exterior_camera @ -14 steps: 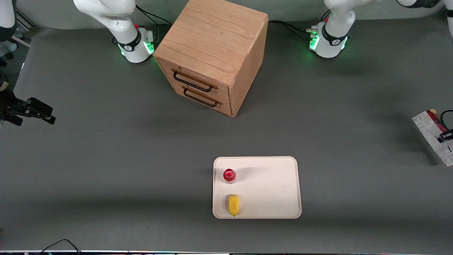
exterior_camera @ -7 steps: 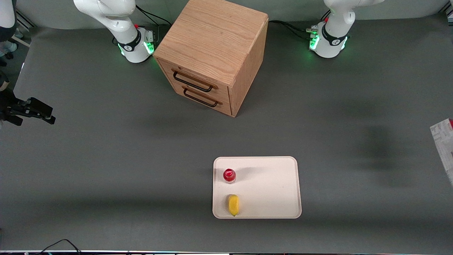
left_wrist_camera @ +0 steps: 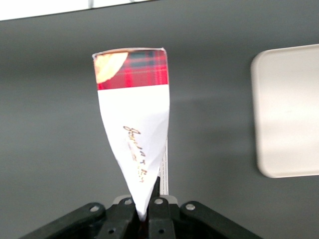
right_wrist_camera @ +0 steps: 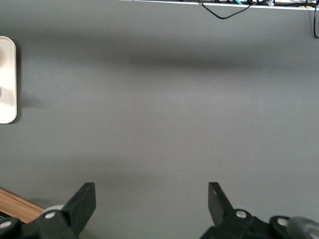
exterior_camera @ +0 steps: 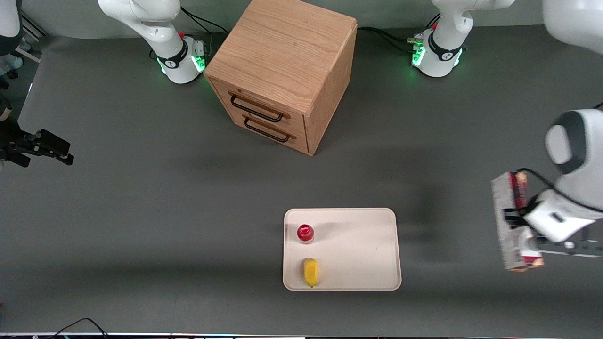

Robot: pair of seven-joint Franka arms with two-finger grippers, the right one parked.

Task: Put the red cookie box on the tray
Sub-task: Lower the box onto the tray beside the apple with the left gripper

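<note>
- Front view: swung back into frame within the last half second, carrying the red cookie box [exterior_camera: 512, 221] from the working arm's edge of the picture in toward the middle. Earlier only a sliver of the carton at that edge; now the whole length on show, lifted clear of the surface [exterior_camera: 188, 197], its shadow falling between it and the tray.
- Means the transport leg is under way: grasp secured, lift done, sideways travel toward the tray [exterior_camera: 372, 254] begun but not finished.
- End effector [exterior_camera: 514, 217] clamped across the carton near its mid-length, box running roughly parallel to the tray's short sides. Tray well apart from the end effector, toward the parked arm's end, at about the same nearness to the camera.
- On the tray, red-capped bottle [exterior_camera: 305, 233] and yellow fruit-like item [exterior_camera: 310, 272] crowd the edge farthest from the end effector; the bare half lies nearest it. Wooden drawer cabinet [exterior_camera: 282, 70] unmoved throughout.
- Arm reaching out high, wrist turned so the fingers point down over the box.
- Left wrist view: end effector [left_wrist_camera: 148, 209] pinched shut on the carton's thin edge, box [left_wrist_camera: 133, 134] hanging straight out from it, plaid end farthest away. Probably held firm, though the contact itself is mostly hidden by the finger bodies. Tray corner [left_wrist_camera: 286, 109] visible off to one side, not yet beneath the box.
- Right wrist view: nothing of the carry; only a sliver of tray [right_wrist_camera: 7, 79] and bare surface.
</note>
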